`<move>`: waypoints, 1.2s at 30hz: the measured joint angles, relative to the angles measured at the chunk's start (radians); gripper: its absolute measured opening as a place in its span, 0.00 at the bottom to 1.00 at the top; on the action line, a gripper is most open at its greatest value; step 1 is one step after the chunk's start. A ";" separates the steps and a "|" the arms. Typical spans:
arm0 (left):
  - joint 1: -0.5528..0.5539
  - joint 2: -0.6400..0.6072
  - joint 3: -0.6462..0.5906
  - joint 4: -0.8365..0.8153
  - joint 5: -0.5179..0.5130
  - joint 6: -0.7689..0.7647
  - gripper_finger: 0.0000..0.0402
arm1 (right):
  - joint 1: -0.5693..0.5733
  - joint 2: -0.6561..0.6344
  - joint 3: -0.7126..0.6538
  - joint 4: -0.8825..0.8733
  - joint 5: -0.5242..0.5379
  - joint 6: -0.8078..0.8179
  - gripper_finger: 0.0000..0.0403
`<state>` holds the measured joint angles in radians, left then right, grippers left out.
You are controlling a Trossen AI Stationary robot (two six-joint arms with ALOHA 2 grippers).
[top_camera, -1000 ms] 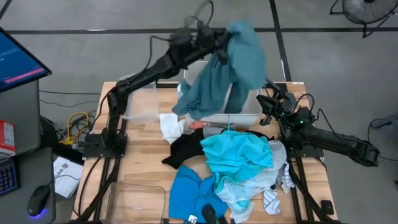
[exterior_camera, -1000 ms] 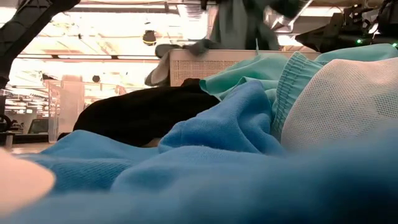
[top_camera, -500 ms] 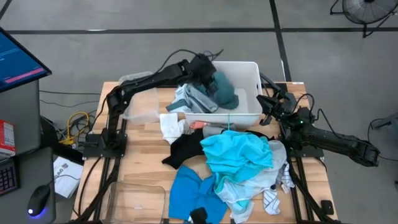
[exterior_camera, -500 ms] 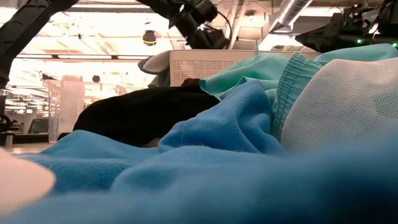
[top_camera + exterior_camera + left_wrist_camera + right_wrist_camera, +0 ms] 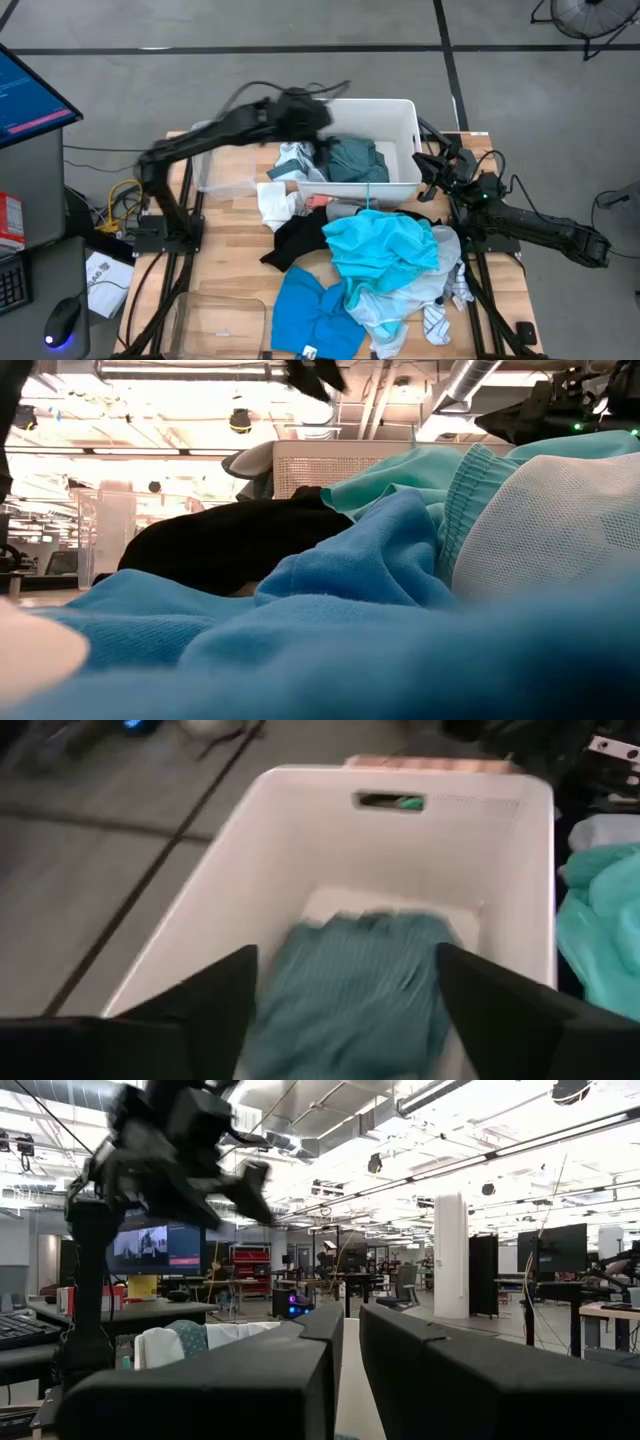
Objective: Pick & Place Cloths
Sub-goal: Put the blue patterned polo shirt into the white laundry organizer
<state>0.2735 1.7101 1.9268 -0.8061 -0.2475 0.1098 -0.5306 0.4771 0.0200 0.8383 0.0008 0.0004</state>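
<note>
Dropped since a second ago: teal-green garment (image 5: 352,160), then dangling high over the white tub (image 5: 405,112), now lying crumpled inside it, apart from any finger. Left gripper (image 5: 345,982) pulled back above the tub's near-left corner, fingers spread wide with nothing between them, arm blurred with motion. Right gripper (image 5: 428,165) parked just beside the tub's right wall, fingers nearly closed and holding nothing. Another pale cloth (image 5: 293,160) draped over the tub's left rim, possibly part in and part out; hard to judge from above. Still heaped on the table (image 5: 230,215): black garment (image 5: 300,240), turquoise garment (image 5: 380,245), bright blue garment (image 5: 310,310), white cloth (image 5: 275,203) and striped sock (image 5: 437,322). One piece delivered, then, with most of the pile left to move; black garment nearest the tub looks a likely next pick.
</note>
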 joint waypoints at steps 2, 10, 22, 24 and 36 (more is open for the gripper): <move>-0.015 -0.075 0.001 -0.117 -0.064 -0.058 0.80 | 0.000 0.000 0.000 0.000 0.000 0.000 0.09; -0.081 -0.343 -0.291 -0.238 -0.069 -0.295 0.80 | 0.000 0.000 0.000 0.000 0.000 0.000 0.09; -0.148 -0.512 -0.923 0.250 -0.187 -0.328 0.75 | 0.000 0.000 0.000 0.000 0.000 0.000 0.09; -0.148 -0.512 -0.967 0.286 -0.239 -0.327 0.75 | 0.000 0.000 0.000 0.000 0.000 0.000 0.09; -0.095 -0.500 -1.073 0.561 -0.313 -0.303 0.55 | 0.000 0.000 0.000 0.000 0.000 0.000 0.09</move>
<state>0.1784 1.2105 0.8537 -0.2455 -0.5610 -0.1932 -0.5306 0.4774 0.0199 0.8379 0.0006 0.0004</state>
